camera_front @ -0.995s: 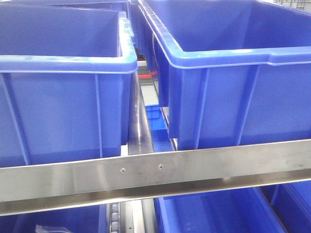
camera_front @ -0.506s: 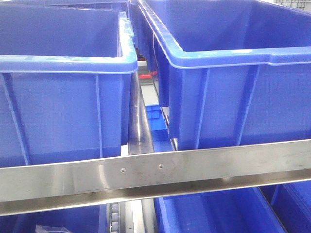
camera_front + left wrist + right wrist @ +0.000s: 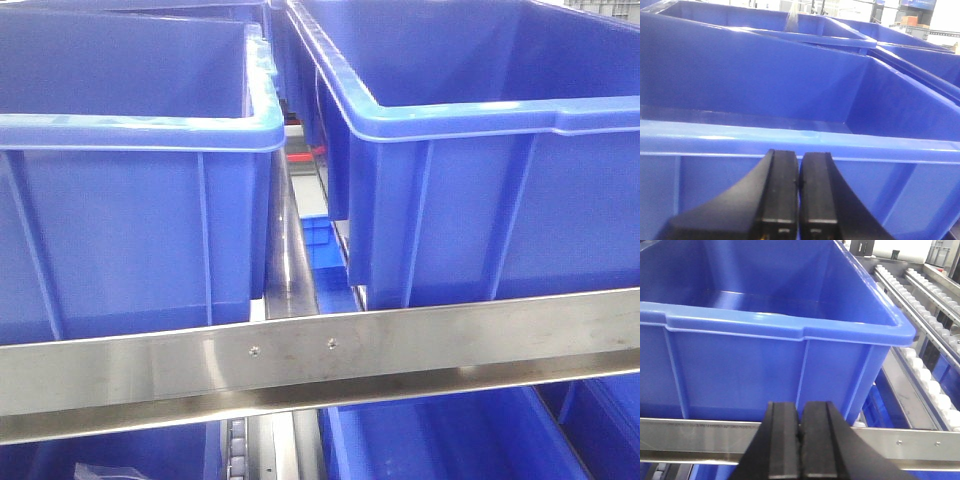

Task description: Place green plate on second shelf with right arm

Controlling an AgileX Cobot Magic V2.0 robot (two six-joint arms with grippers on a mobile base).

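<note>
The green plate is out of view in every frame. My left gripper (image 3: 799, 165) is shut with nothing between its black fingers, held just in front of the rim of a blue bin (image 3: 790, 100). In the right wrist view my right gripper (image 3: 800, 417) is also shut and holds nothing. It hangs in front of a steel shelf rail (image 3: 700, 432), with a large blue bin (image 3: 765, 335) standing behind that rail. Neither gripper shows in the front view.
Two big blue bins (image 3: 130, 180) (image 3: 480, 150) stand side by side on a shelf behind a steel rail (image 3: 320, 350), with a narrow gap (image 3: 300, 240) between them. More blue bins (image 3: 450, 440) sit on the level below. Roller tracks (image 3: 925, 375) run along the right.
</note>
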